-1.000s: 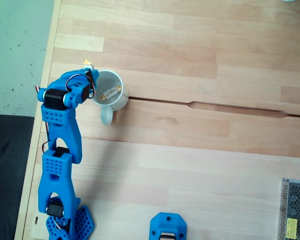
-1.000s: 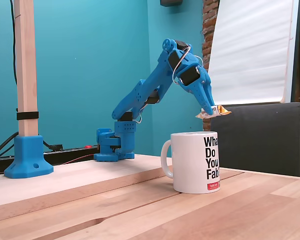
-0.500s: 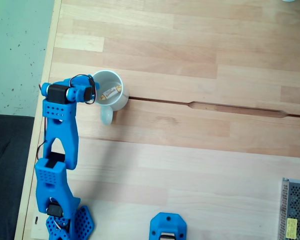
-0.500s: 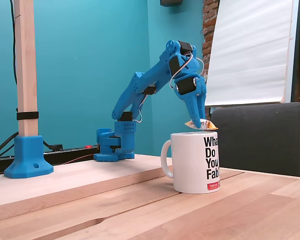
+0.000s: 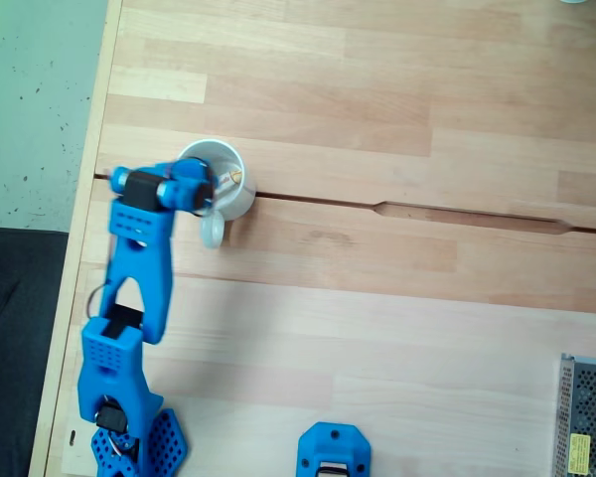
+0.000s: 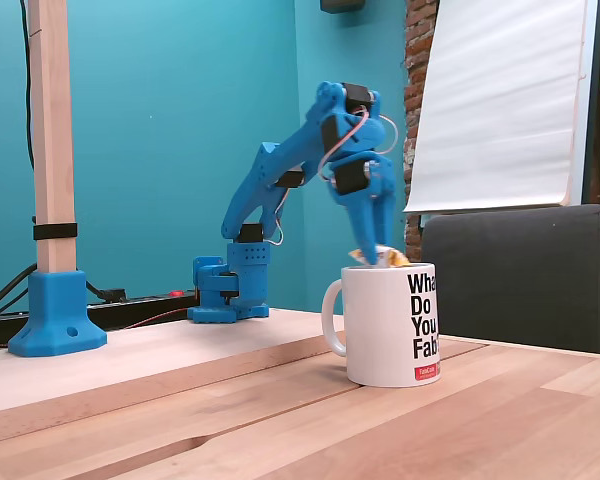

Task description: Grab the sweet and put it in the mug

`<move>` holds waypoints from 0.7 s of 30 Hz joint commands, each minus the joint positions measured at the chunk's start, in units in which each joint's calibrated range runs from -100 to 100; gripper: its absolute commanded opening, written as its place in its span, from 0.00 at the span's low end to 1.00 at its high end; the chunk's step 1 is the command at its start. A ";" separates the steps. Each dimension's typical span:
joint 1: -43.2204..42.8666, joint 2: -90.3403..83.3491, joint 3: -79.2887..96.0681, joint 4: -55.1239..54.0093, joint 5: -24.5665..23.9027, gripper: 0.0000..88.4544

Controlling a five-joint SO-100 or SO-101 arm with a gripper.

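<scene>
The claw [image 6: 372, 258] hangs tip-down over the mug's [image 6: 400, 325] mouth, closed on the sweet [image 6: 385, 258], which sits level with the rim, so a release should drop it inside. From above, the arm [image 5: 139, 288] covers the mug's left side; a second sweet [image 5: 234, 180] seems to lie in the mug. The mug stands on the table [image 5: 397, 278], handle toward the arm's base.
</scene>
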 commanded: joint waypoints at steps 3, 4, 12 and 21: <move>3.95 -4.74 -0.17 0.73 0.15 0.00; 3.95 -4.66 -0.17 0.73 0.15 0.00; 1.77 -4.83 -0.44 0.73 -0.34 0.00; -1.79 -5.09 -1.16 0.73 -0.44 0.00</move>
